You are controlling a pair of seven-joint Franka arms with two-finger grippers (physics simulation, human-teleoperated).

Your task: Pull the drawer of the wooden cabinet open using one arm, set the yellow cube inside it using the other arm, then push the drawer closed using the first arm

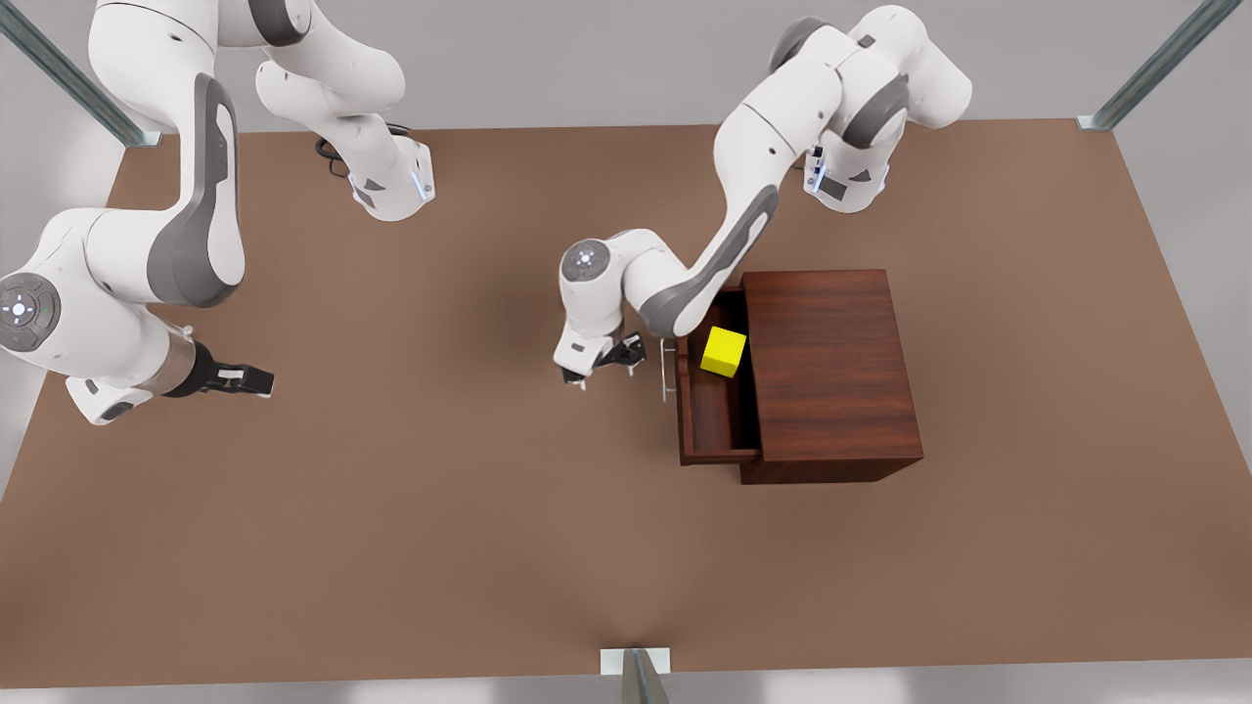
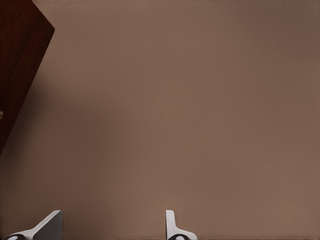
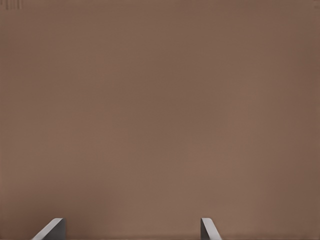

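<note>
Since the small bright yellow cube (image 1: 723,352) already sat in the pulled-out reddish-brown wooden drawer (image 1: 717,416), the left gripper (image 1: 606,367), fingers spread beside the silver bar handle (image 1: 668,370), could've glanced off and jammed it crooked, while the right gripper (image 1: 245,379) waited spread too.

Brown tabletop (image 1: 411,508), carrying one piece of furniture.
Stood directly on it toward the front view's right: the wooden cabinet (image 1: 831,372), with the drawer (image 1: 714,425) pulled out toward the front view's left. Also planted on it along the far edge: two white arm bases (image 1: 396,186) and (image 1: 846,186). Matte, plain brown all over.
</note>
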